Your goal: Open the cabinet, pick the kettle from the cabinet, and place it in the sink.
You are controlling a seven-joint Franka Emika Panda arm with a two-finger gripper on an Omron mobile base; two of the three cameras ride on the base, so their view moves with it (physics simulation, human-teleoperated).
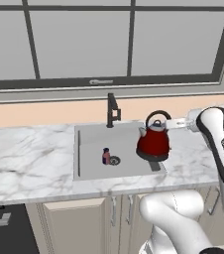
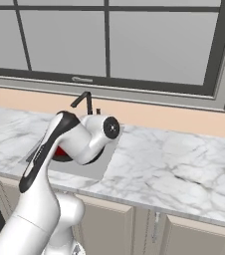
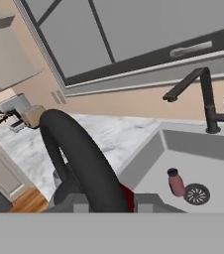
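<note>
Kettle [image 1: 154, 141] at sink [image 1: 91, 167] right edge

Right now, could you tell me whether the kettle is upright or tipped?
Upright: the kettle stands at the sink's right end with its loop handle on top, spout to the side.

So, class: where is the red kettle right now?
In the left base view the kettle is at the right end of the sink, right of the small bottle and drain.

Grey window [image 1: 109, 39], peach wall [image 1: 44, 111], white marble countertop [image 1: 25, 158]
</note>
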